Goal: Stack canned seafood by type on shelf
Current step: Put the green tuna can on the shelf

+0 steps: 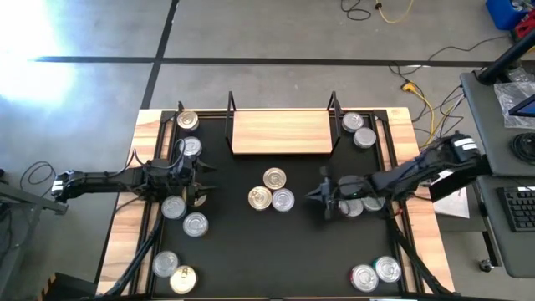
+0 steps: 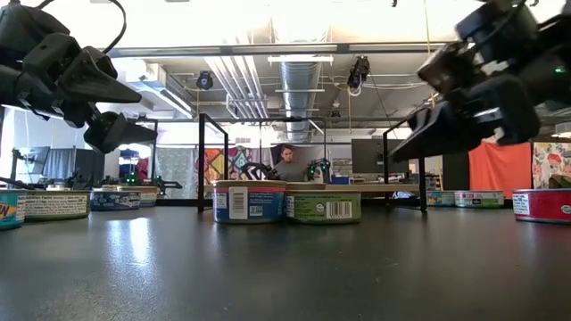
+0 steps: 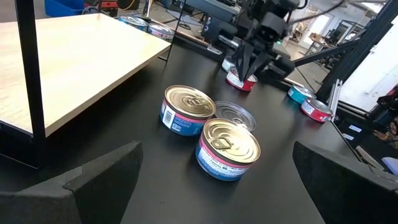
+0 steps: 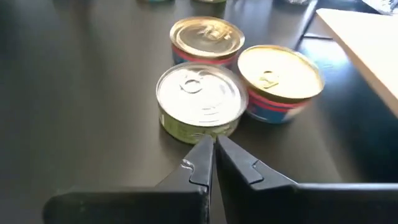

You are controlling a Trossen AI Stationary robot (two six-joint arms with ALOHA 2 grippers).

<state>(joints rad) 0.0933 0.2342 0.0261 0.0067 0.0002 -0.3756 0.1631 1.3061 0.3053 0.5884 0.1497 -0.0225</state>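
Black table (image 1: 251,242), bare shelf (image 1: 282,132); left gripper (image 1: 199,177) spread, right gripper (image 1: 322,197) pressed together.

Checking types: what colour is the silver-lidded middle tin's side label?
Green, clearest in the right wrist view.

My bench (image 1: 251,251) has a black top with light wooden edges. At its far side stands the shelf (image 1: 282,132), a pale wood board with black wire posts at both ends; nothing lies on the board. In the middle of the bench three tins (image 1: 271,192) sit close together, two with gold lids and one with a silver lid. More tins lie in small groups: along my left side (image 1: 185,216), at the far left corner (image 1: 187,121), at the far right corner (image 1: 358,130), and at the near right corner (image 1: 374,273).
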